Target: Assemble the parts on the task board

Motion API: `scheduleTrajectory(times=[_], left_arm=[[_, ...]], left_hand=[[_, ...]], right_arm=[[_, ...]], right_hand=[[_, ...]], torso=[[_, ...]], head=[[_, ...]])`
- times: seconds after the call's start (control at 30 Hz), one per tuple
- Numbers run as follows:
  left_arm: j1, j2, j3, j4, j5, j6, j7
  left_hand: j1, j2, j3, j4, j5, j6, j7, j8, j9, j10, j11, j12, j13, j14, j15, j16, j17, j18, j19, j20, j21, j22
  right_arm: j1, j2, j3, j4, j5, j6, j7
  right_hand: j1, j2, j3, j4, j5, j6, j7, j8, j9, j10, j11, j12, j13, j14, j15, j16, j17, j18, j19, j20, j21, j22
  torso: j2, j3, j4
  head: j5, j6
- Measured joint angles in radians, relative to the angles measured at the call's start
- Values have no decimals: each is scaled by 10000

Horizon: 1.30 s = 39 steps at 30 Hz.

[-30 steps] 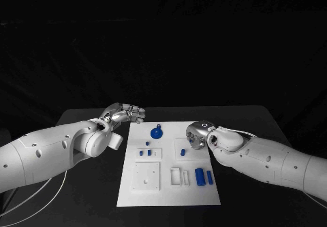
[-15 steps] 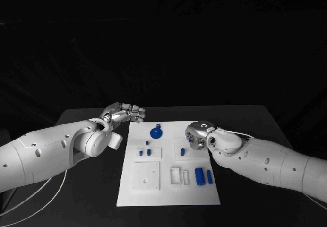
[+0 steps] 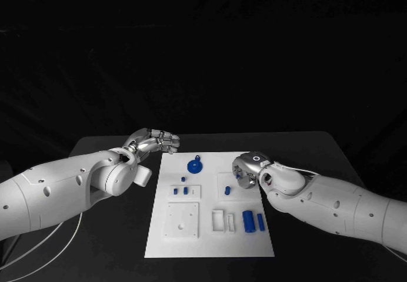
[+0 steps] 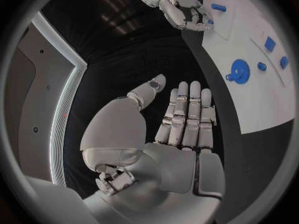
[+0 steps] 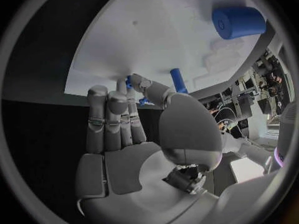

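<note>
Left hand hovers, fingers straight and together, holding nothing; right hand hangs lower, fingers curled, pinching a small blue piece.

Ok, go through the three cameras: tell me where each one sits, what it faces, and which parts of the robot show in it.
Head view: on the robot's head, looking down at the task board; both arms come in, left hand off the board's far corner, right hand over it.
Left wrist view: behind the left hand, facing across the black table to the board and the right hand.
Right wrist view: behind the right hand, facing down onto the board.
Shared: the blue gear shows in the head and left wrist views.
</note>
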Motion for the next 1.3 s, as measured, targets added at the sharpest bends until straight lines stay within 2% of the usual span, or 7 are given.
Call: scheduleTrajectory(times=[0.4, 0.7, 0.87, 1.0, 1.1, 1.2, 1.3], left_arm=[[1, -27, 0, -94, 2, 0, 1], [1, -50, -1, -91, 4, -4, 4], [2, -30, -1, -95, 7, -19, 9], [3, 15, -1, -109, 41, -44, 25], [4, 41, -1, -123, 69, -75, 40], [4, 52, -2, -129, 117, -127, 49], [12, 72, -2, -127, 167, -175, 59]], left_hand=[[0, 0, -21, 21, 0, 0, 0, 0, -10, 0, 0, 0, -8, 0, 0, -39, 10, -1, 37, 37, 0, -1], [0, 0, -20, 21, 0, 1, 1, 0, -9, 0, 0, 0, -12, 0, 0, -39, 20, -1, 36, 37, 0, -1], [0, 0, -20, 20, 0, 1, 1, 0, -9, 0, 0, 0, -16, 0, 0, -77, 32, -1, 36, 36, -35, -2], [0, 0, -21, 21, 0, 1, 1, 0, -18, 0, 0, 0, -16, 0, 0, -77, 37, 12, 36, 36, -35, -2], [0, 0, -20, 21, 0, 2, 2, 0, -18, 1, 0, 0, -16, 3, 3, -77, 48, 153, 36, 37, -35, -3], [0, 0, -20, 21, 0, 4, 4, 0, -18, 1, 0, 0, -16, 36, 35, -77, 57, 158, 36, 37, -34, -3], [0, 0, -20, 21, 0, 4, 4, 38, -18, 0, 0, 0, -16, 36, 35, -94, 70, 157, 36, 36, -34, -3]], right_arm=[[13, -456, 361, 650, 150, -261, 8], [13, -895, 562, 1651, 454, -388, 24], [14, -941, 581, 2235, 584, -420, 30], [14, -763, 582, 2575, 651, -419, 39], [14, -549, 583, 2644, 697, -406, 58], [15, -247, 572, 2612, 741, -379, 79], [18, 41, 488, 2619, 753, -344, 111]], right_hand=[[-45, -46, 29, 30, -1, 13, -15, -1, 5, 49, -13, 0, 48, 17, -17, 35, -6, -1, 2, 1, 0, 0], [-51, -53, 57, 57, -1, 13, -16, -9, 4, 81, -20, 0, 49, 34, -35, 36, -11, -2, 2, 2, 38, -1], [-51, -53, 73, 73, -1, 12, -16, -27, 4, 82, -20, -1, 70, 35, -36, 70, -11, -3, -24, -23, 38, -1], [-51, -53, 84, 85, -1, 12, -16, -28, 0, 82, -20, -1, 76, 36, -36, 70, -10, -5, -36, -35, 38, -1], [-51, -53, 84, 85, -1, 12, -16, -29, -4, 82, -20, -2, 86, 49, -50, 70, -20, -6, -36, -35, 38, -1], [-51, -53, 84, 85, -1, 11, -16, -29, -8, 82, -20, -2, 94, 50, -51, 70, -20, -6, -37, -34, 38, -1], [-51, -53, 84, 85, -1, 11, -16, -30, -8, 82, -20, -2, 108, 50, -52, 69, -30, -6, -37, -34, 38, -1]], torso=[[-3, -12, -2], [-3, -12, -4], [-8, -25, -9], [-28, -38, -11], [-44, -50, -10], [-60, -64, -9], [-71, -76, -9]], head=[[25, 31], [89, 21], [180, 39], [307, 43], [427, 31], [536, 30], [696, 1]])
